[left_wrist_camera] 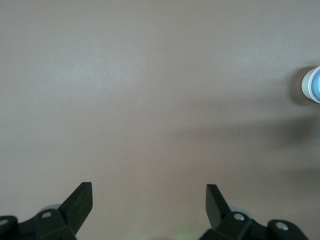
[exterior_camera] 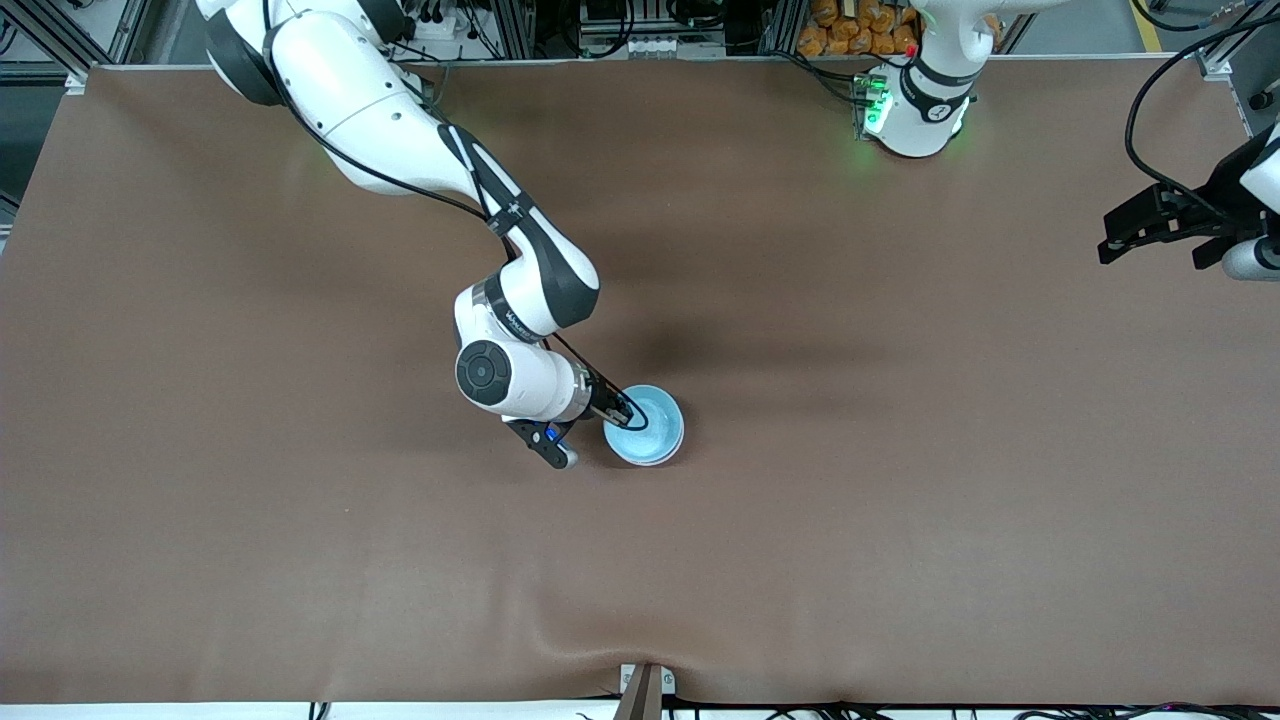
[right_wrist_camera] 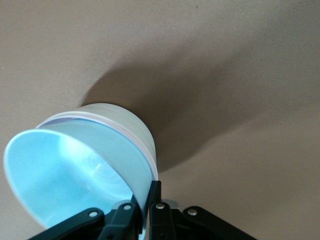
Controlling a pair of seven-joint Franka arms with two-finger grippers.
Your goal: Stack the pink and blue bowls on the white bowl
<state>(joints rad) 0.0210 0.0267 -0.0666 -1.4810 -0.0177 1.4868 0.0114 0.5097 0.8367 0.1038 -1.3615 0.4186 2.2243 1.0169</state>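
The light blue bowl [exterior_camera: 650, 425] sits nested on top of a stack near the middle of the table. In the right wrist view the blue bowl [right_wrist_camera: 65, 175] lies inside a thin pink bowl rim [right_wrist_camera: 136, 139], and both lie inside the white bowl [right_wrist_camera: 120, 119]. My right gripper [exterior_camera: 625, 408] is shut on the blue bowl's rim, with one finger inside and one outside the stacked walls; it also shows in the right wrist view [right_wrist_camera: 149, 189]. My left gripper [exterior_camera: 1112, 243] is open and empty, up over the left arm's end of the table, waiting. It also shows in its own view [left_wrist_camera: 149, 192].
The brown table cover [exterior_camera: 900, 500] is bare around the stack. The stack shows small at the edge of the left wrist view [left_wrist_camera: 313, 85]. A metal bracket [exterior_camera: 645, 690] sits at the table edge nearest the front camera.
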